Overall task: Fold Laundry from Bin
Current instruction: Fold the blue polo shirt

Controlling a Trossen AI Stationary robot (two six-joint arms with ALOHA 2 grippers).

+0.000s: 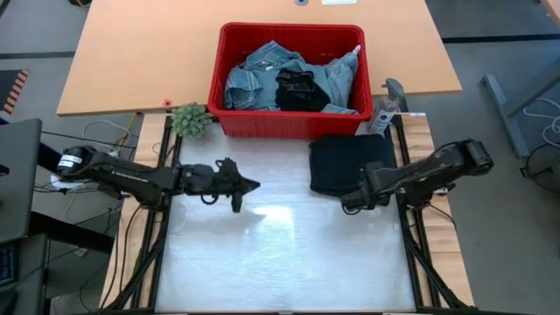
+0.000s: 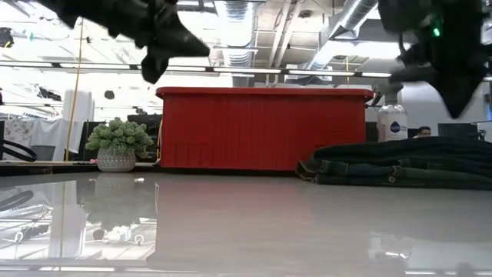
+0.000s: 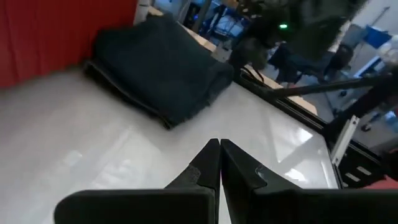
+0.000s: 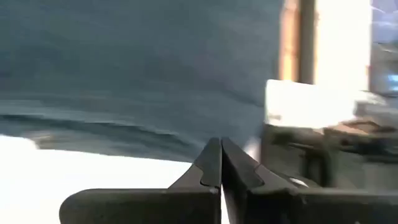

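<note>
The red bin [image 1: 291, 39] stands at the table's far side and holds light denim pieces [image 1: 254, 79] and a black one [image 1: 300, 91]. A folded dark garment [image 1: 346, 164] lies flat on the white mat, right of the middle, in front of the bin; it also shows as a low stack in the low view [image 2: 400, 165]. My left gripper [image 1: 252, 185] hovers shut over the mat's middle, pointing at the folded garment [image 3: 161, 68]. My right gripper [image 1: 350, 204] is shut and raised above the garment's near edge [image 4: 124, 62], clear of it [image 2: 455, 77].
A small potted plant [image 1: 191, 119] stands left of the bin and a clear bottle [image 1: 382, 112] right of it. The near half of the white mat [image 1: 280, 254] lies bare. Black frame rails [image 1: 411, 245] run along both sides.
</note>
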